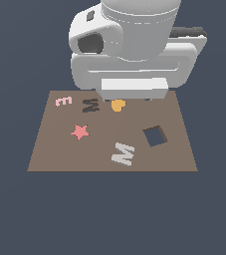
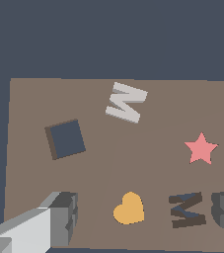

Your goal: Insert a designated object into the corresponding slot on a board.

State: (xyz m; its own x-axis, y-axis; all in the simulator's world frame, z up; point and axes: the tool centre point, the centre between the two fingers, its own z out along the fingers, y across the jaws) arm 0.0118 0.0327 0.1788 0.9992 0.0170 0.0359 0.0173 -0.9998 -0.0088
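Note:
The light grey M block (image 1: pixel 123 153) lies flat on the brown board (image 1: pixel 55 159), near its front edge in the exterior view; it also shows in the wrist view (image 2: pixel 126 102). The dark M-shaped slot (image 1: pixel 90 105) is near the board's far edge, between a pink E piece and an orange heart; it also shows in the wrist view (image 2: pixel 187 210). My gripper (image 2: pixel 143 218) is open and empty, high over the board's far edge, above the heart and the slot and well away from the M block. Its fingers (image 2: pixel 61 217) frame the wrist view. In the exterior view the arm's white hand (image 1: pixel 132 88) hides the fingertips.
A pink E piece (image 1: pixel 63 101), an orange heart (image 1: pixel 117 105) and a pink star (image 1: pixel 79 132) lie on the board. A larger square dark hole (image 1: pixel 155 136) is at the exterior view's right, beside the M block. Dark floor surrounds the board.

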